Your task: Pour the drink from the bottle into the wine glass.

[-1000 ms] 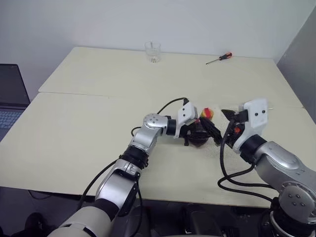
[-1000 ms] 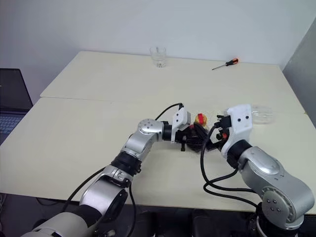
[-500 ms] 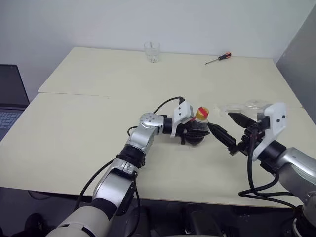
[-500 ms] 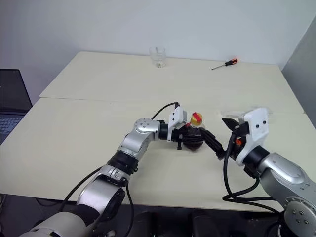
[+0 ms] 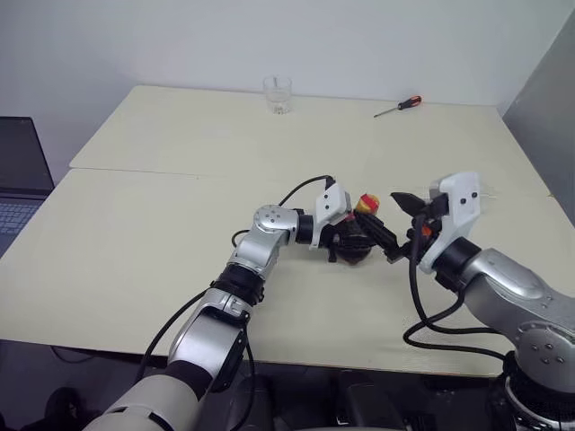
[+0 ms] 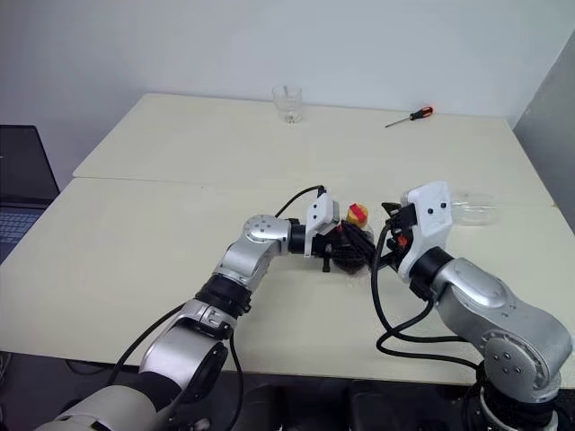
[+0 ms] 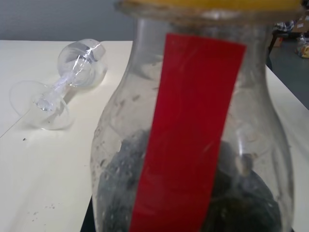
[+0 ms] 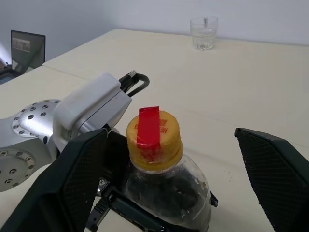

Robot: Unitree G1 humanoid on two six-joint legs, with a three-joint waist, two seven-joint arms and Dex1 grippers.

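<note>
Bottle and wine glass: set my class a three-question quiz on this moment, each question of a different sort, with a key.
1. True or false: the wine glass stands upright.
2. Which pincer is shut on the bottle? A left, B right, C neither.
3. Fill in: the cap is ___ the bottle.

Key
1. False: it lies on its side on the table.
2. A: the left pincer grips the body; the right pincer stands open around the cap.
3. On.
</note>
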